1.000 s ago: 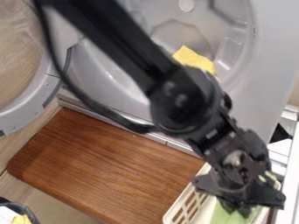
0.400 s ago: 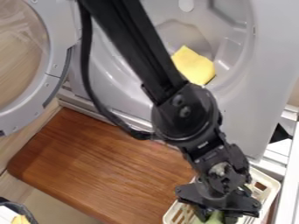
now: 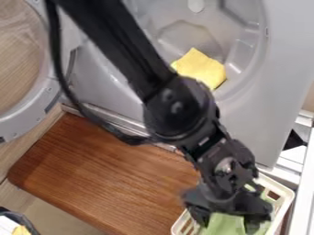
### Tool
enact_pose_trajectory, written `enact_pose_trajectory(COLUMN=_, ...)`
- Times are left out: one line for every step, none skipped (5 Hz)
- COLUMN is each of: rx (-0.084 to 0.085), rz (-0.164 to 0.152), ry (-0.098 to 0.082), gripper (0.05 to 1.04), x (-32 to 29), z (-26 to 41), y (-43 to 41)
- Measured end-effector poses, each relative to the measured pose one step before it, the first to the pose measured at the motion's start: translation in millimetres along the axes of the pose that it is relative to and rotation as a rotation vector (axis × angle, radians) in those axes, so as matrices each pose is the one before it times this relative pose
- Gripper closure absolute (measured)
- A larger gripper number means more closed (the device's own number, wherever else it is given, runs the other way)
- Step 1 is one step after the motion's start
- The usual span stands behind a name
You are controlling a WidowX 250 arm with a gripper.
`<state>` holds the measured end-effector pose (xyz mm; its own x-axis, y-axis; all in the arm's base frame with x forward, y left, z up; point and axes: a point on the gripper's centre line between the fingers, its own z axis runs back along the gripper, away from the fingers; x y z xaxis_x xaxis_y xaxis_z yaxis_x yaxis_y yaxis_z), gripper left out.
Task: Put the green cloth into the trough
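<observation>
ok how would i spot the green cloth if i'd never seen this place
Find the grey machine with the round opening, then the brown wooden board below it. At the board's lower right sits a cream slotted basket; the green cloth is there, at the black gripper. Its pale green sets it apart from the yellow cloth inside the machine.

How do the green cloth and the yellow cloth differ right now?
The green cloth is at the white basket, while the yellow cloth lies inside the grey machine. The gripper partly hides the green cloth; the yellow cloth is away from it. Both are plain.
</observation>
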<state>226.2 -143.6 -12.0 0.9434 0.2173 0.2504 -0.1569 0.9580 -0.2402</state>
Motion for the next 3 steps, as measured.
enact_pose_trajectory(rx=-0.0494, rz=0.0115, ry=-0.0209, gripper=0.073, x=5.87, z=17.92, y=-8.04)
enact_pose_trajectory(rx=-0.0237, rz=-0.018, ry=-0.0537, gripper=0.076, x=7.88, z=33.5, y=-3.63)
enact_pose_trajectory(rx=0.0523, rz=-0.0075, ry=-0.0248, gripper=0.076, x=2.51, z=25.46, y=17.47)
